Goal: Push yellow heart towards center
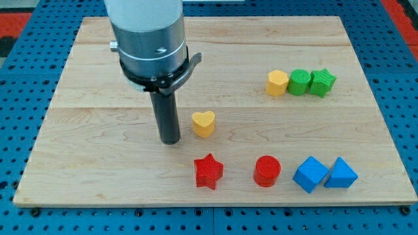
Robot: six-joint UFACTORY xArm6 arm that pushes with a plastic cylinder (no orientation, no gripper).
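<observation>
The yellow heart (203,123) lies on the wooden board (98,130), a little below the board's middle. My tip (171,140) rests on the board just to the view's left of the heart, a small gap apart from it. The rod hangs from the grey arm body at the view's top left.
A red star (208,171) and a red cylinder (267,171) lie below the heart. Two blue blocks (310,173) (341,173) sit at the bottom right. A yellow hexagon-like block (277,83) and two green blocks (299,81) (322,82) form a row at the upper right.
</observation>
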